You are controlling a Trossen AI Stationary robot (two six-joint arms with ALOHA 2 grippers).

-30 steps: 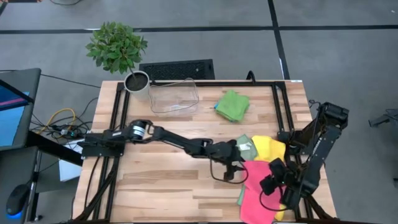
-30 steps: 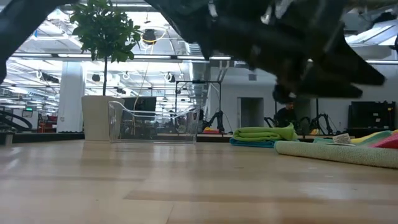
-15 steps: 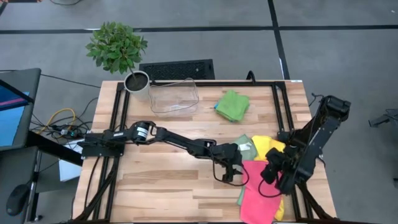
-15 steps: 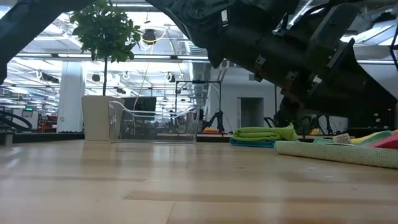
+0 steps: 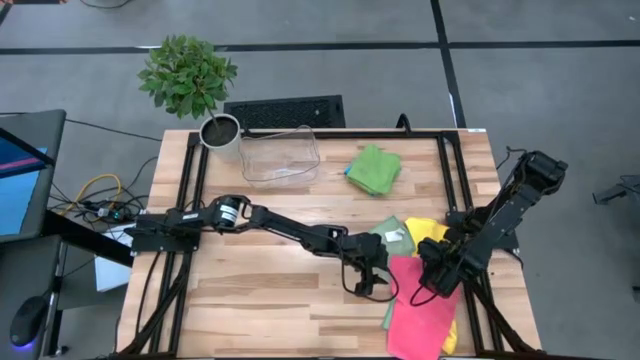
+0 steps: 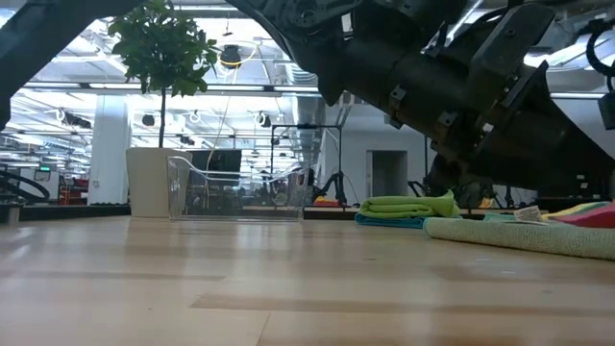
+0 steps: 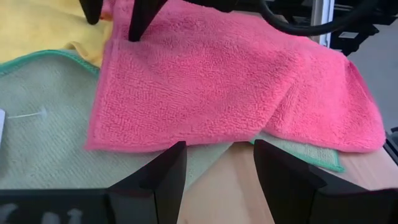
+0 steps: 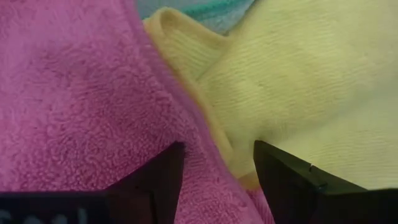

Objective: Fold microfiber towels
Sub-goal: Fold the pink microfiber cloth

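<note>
Left tool (image 7: 214,180): fingers parted with a clear gap, nothing between them — hovering just short of the pink towel's near edge, bare worktop (image 5: 270,290) under it.
Right tool (image 8: 214,180): fingers also spread and empty, pressed low over the seam where pink overlaps yellow.
Pink towel (image 7: 236,81): directly ahead of the left tool and under the right one; lies spread on top of the pile, one corner rumpled into a raised crease, plush nap, edges unaligned. Not yet folded.
Yellow towel (image 8: 298,81): just beyond the pink from the left tool, partly buried under it, hem rolled up in a soft ridge. Unfolded.
Pale sage towel (image 7: 43,118): beneath the pink one, showing on both sides of it, with a darker green hem and a small white tag; flat, unfolded.
Folded stack (image 5: 374,168): well beyond both tools — a bright green towel folded neatly over a blue one; this looks like the finished part.
Clear bin (image 5: 280,155): farther off beside the stack, next to a potted plant (image 5: 188,75).
Progress: by my reading roughly two done, three left; the pink one seems next, and neither tool has a grip on it.
</note>
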